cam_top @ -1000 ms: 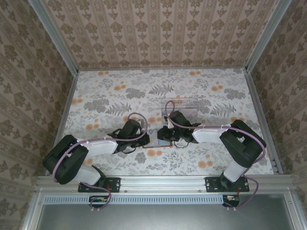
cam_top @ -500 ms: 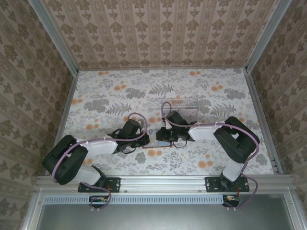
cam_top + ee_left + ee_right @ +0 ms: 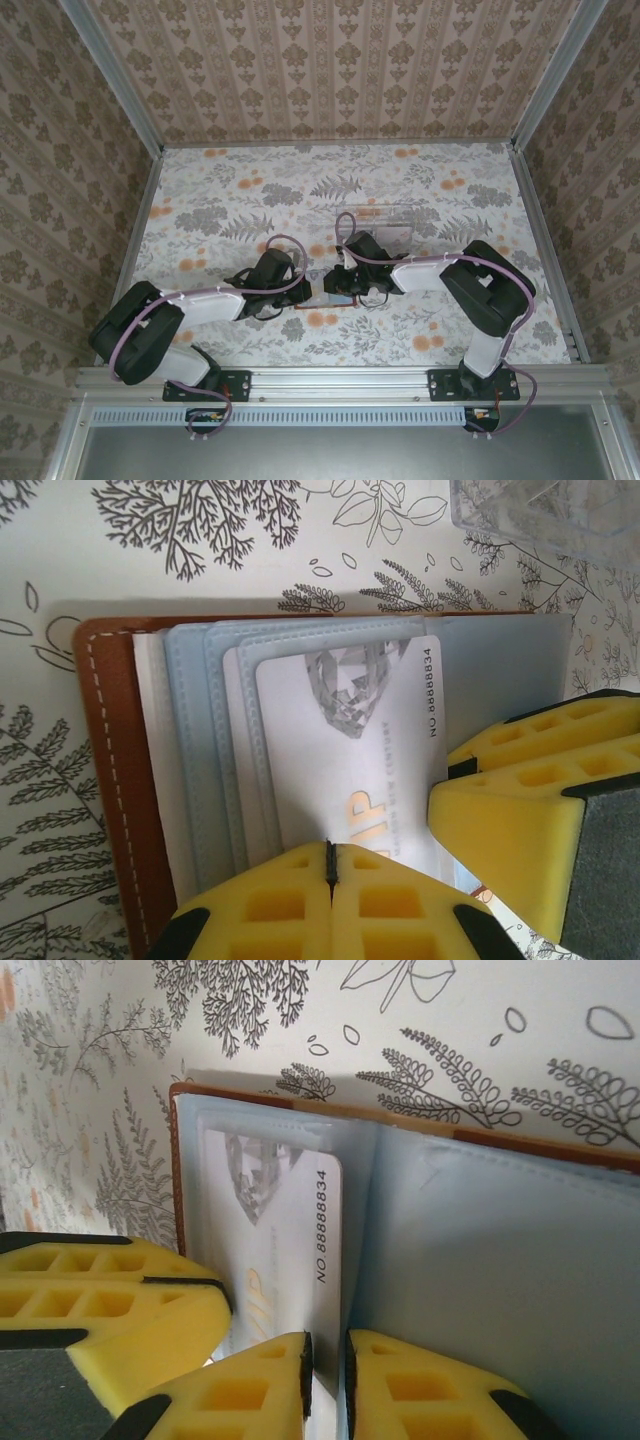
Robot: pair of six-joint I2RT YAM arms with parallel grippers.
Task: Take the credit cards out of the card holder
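Right tool [image 3: 327,1362] shifted, floral tabletop [image 3: 250,180], papered walls [image 3: 330,70]

Both arms, read off the silver aluminium rail [image 3: 340,378]:
- black base plates bolted onto that rail
- left arm [image 3: 200,303] and right arm [image 3: 440,277] above it: black joint housings, white forearm shells
- thin lilac cable [image 3: 284,238] looped along each arm
- left arm's fingers [image 3: 270,905] and right arm's fingers [image 3: 250,1380], farthest from the rail: yellow moulded blocks, square pockets, black inner faces
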